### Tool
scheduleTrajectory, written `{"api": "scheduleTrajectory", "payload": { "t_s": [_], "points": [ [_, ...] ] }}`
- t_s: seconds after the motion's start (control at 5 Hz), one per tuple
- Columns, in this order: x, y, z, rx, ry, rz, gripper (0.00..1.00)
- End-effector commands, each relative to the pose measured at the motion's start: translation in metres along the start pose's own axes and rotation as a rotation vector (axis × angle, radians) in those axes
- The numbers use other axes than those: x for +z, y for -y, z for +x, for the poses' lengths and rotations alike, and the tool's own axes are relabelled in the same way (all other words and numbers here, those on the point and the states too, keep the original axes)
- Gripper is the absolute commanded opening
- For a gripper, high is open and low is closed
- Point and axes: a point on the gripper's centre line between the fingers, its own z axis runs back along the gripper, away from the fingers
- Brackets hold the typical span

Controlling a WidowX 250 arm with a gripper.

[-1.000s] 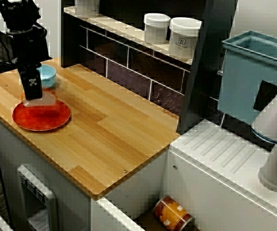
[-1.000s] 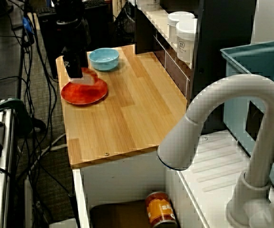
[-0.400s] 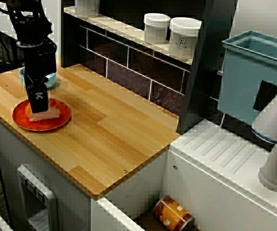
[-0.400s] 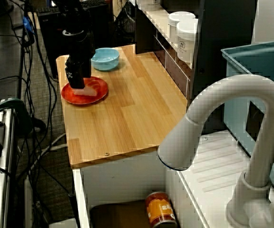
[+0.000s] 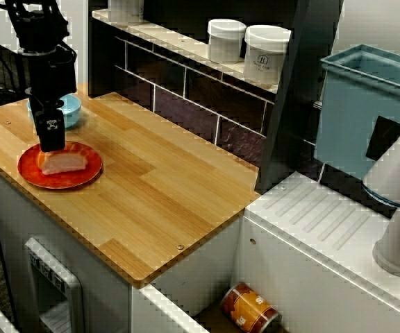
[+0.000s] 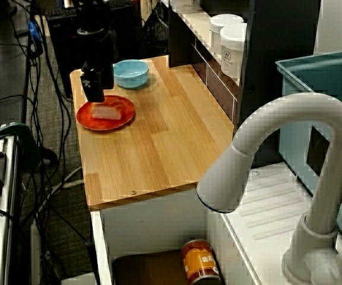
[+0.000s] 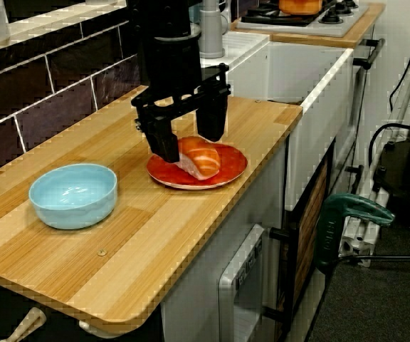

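Opened wider since earlier: end effector (image 7: 190, 143) off sushi (image 7: 201, 159) | jaws spread, empty, just above it | sushi lies on plate (image 7: 230, 169) | bowl (image 7: 73, 194) nearby on counter (image 7: 155, 239)

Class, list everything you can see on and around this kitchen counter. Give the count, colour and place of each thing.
plate: one, red, at the counter's end
fish piece: one, pink-orange, lying on the plate
bowl: one, light blue, beside the plate
counter: one, light wood
jars: two, white, raised behind the counter
can: one, orange, lying below the counter's edge
tap: one, white, beside the tub
tub: one, blue, past the jars
gripper: one, black, open, over the fish piece
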Motion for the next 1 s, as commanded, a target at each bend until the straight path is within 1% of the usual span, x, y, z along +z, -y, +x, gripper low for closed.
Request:
{"api": "scheduleTrajectory", "payload": {
  "t_s": [0.0,0.2,0.4,0.6,0.8],
  "points": [
    [0.009,-0.013,0.009,-0.133,-0.046,0.101,1.00],
    [0.013,-0.022,0.010,-0.281,-0.103,0.103,1.00],
    [0.020,-0.030,0.011,-0.531,-0.154,0.074,1.00],
    [0.021,-0.040,0.007,-0.586,-0.163,0.043,1.00],
    [0.018,-0.048,-0.002,-0.604,-0.164,0.023,1.00]
  ]
}}
